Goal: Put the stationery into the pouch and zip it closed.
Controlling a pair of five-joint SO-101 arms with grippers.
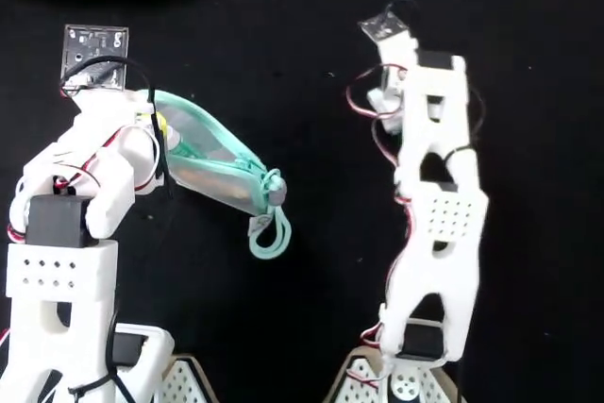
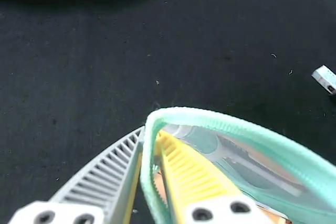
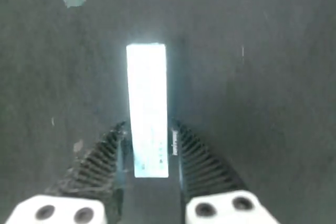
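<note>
A mint-green pouch with a clear side lies on the black table, mouth toward my left arm, its zipper pull at the other end. My left gripper is shut on the pouch's zipper rim. In the left wrist view the grey finger and yellow finger of that gripper pinch the rim, with the pouch open beyond them. My right gripper sits far back on the right, shut on a white eraser-like block that sticks out past its fingertips.
A square silvery item at the back left is the camera board on my left arm. The pouch's green loop strap trails toward the table's middle. A small white object lies far off in the left wrist view.
</note>
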